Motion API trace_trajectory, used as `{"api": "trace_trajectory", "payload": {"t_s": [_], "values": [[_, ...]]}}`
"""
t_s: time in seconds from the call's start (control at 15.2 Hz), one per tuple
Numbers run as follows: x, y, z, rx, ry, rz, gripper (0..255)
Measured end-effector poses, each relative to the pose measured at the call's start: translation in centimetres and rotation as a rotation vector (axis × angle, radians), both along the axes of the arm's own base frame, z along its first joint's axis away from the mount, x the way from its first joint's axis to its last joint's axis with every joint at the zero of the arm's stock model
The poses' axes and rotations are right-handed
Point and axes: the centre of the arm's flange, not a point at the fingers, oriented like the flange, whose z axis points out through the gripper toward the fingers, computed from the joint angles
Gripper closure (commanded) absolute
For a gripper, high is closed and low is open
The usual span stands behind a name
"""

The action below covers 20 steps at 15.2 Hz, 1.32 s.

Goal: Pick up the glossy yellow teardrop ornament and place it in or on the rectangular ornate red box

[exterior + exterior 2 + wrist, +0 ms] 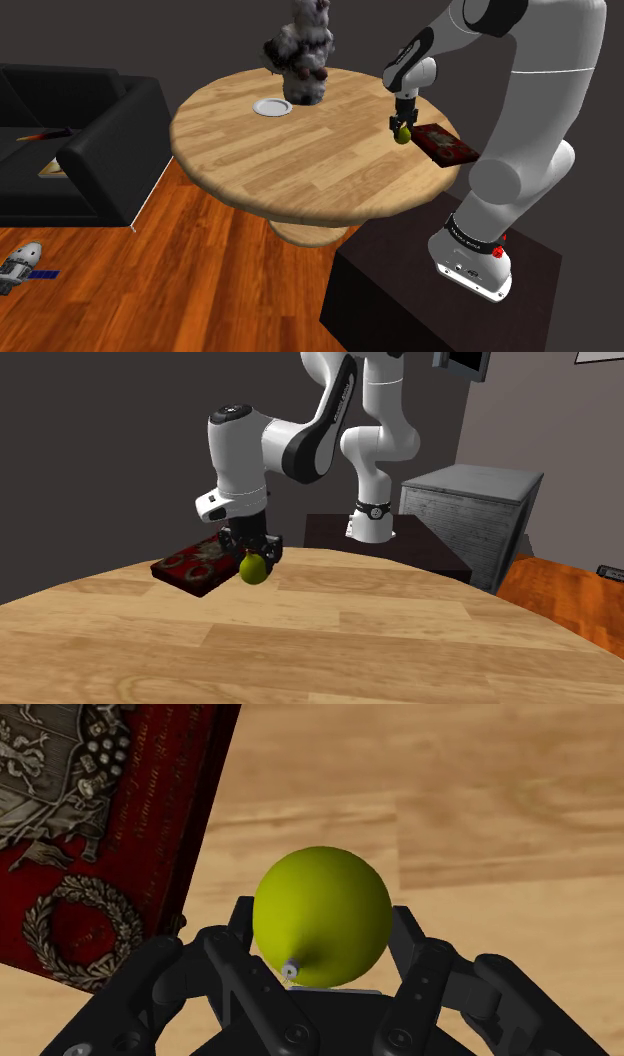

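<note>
Ornament (320, 914), yellow-green, glossy, teardrop-shaped: clasped between the two black fingers of the gripper (322, 916), rounded end down and small silver cap toward the hand. It hangs over bare wood just beside the red box (90, 834) and is not above it. Whether it clears the tabletop I cannot tell.

Box, red, rectangular, flat: lid carries grey ornate crests and a wreath. It lies on the table (280, 150) near the rim closest to the stand (420, 290).

Table, round, light wood, on a pedestal.

Arm (530, 120), white with dark joints: rises from the dark stand and bends down over the table, gripper pointing downward.

Dish (272, 106), small, white, round: on the far part of the table, well apart from the box.

Figure (303, 50), mottled grey and white, lumpy, upright: just beside the dish.

Sofa (90, 140), black: at the shoulder view's left, on a reddish wood floor (200, 280).

Toy (20, 265), small, white and blue: on the floor near the sofa.

Cabinet (470, 512), grey: beside the stand in the second exterior view.
</note>
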Motion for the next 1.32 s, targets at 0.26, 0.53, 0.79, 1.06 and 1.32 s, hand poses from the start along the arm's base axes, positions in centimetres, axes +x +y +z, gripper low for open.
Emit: {"api": "trace_trajectory", "payload": {"t_s": [0.26, 0.53, 0.79, 1.06, 1.32], "values": [[0.1, 0.0, 2.2, 0.0, 0.0, 0.0, 255], [0.0, 0.0, 4.3, 0.0, 0.0, 0.0, 255], [0.0, -0.1, 6.5, 0.0, 0.0, 0.0, 255], [0.1, 0.0, 8.5, 0.0, 0.0, 0.0, 255], [-1.1, -1.0, 9.8, 0.0, 0.0, 0.0, 255]]}}
